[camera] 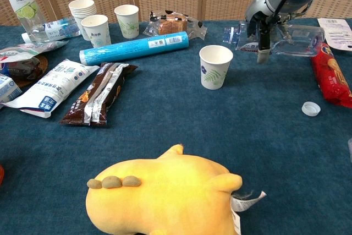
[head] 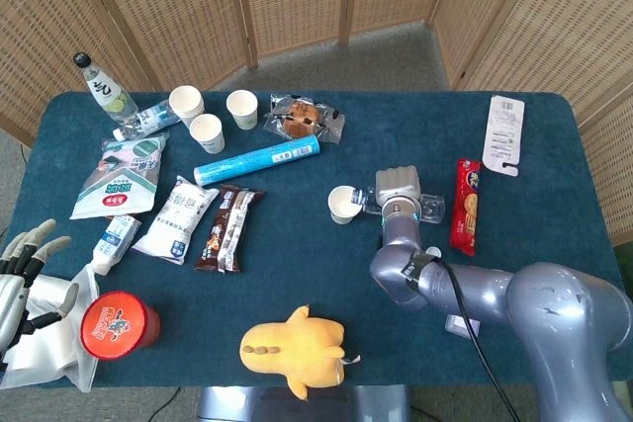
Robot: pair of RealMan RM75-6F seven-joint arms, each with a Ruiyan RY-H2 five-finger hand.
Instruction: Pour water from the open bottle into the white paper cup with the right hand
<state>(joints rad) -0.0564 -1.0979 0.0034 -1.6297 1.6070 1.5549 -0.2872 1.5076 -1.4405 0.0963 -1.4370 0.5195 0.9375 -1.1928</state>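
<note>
While the right hand [camera: 263, 26] grips the clear plastic open bottle [camera: 286, 39] lying sideways in the air, neck beside the white paper cup [camera: 214, 66] on the blue tablecloth [camera: 165, 119], the left hand [head: 22, 262] rests with fingers spread, holding nothing.

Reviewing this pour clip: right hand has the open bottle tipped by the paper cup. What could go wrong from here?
1. The open bottle lies nearly level in the right hand, its mouth beside the white paper cup rather than clearly over it, so water may land on the blue cloth.
2. The cup looks light and unsupported; a nudge from the bottle neck could tip it.
3. The bottle cap lies loose near the arm's path.
</note>
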